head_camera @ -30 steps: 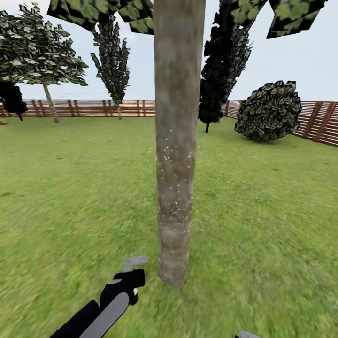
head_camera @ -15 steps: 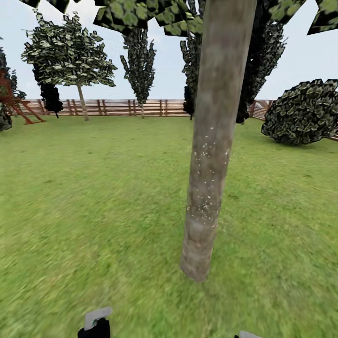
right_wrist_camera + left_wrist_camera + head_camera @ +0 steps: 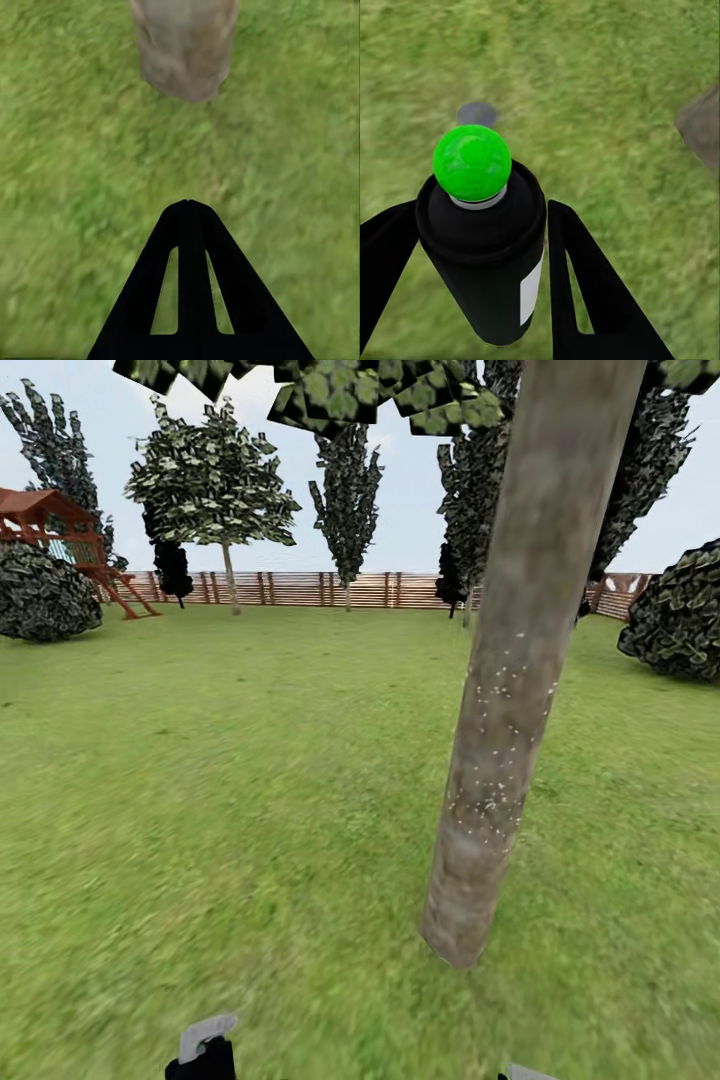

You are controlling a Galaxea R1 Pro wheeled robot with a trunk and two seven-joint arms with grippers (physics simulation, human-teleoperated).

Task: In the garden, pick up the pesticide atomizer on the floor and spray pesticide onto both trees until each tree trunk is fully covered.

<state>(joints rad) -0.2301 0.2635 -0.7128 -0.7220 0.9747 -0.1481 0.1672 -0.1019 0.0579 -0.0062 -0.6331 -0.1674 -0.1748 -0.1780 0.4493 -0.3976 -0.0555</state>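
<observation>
**Robot on a garden lawn beside a sprayed tree trunk**

In the head view, a red wooden playset point(image 3: 55, 530) and a dark round bush point(image 3: 42, 592) stand at the far left of the garden's lawn point(image 3: 250, 760). Further right, a leafy tree point(image 3: 215, 490) on a thin pale trunk rises before the brown slatted fence point(image 3: 300, 588), which runs across the background. Dark conifers point(image 3: 345, 490) stand near the fence.

Right of centre, a thick grey-brown tree trunk point(image 3: 510, 690) leans across the frame from bottom to top, with fine white specks of pesticide point(image 3: 495, 760) scattered over its middle part. Another dark bush point(image 3: 685, 615) sits at the right edge.

At the bottom edge, left of centre, the pale grey tip of the left gripper point(image 3: 207, 1035) pokes into the frame.

In the left wrist view, the left gripper point(image 3: 484, 247) has its jaws pinching the atomizer's black body, one black finger on each side; a bright green cap tops it, over grass.

In the right wrist view, the right gripper point(image 3: 187, 206) has its jaws pressed together into one point above the grass, with the foot of the trunk point(image 3: 184, 45) near it at the top of the frame.
</observation>
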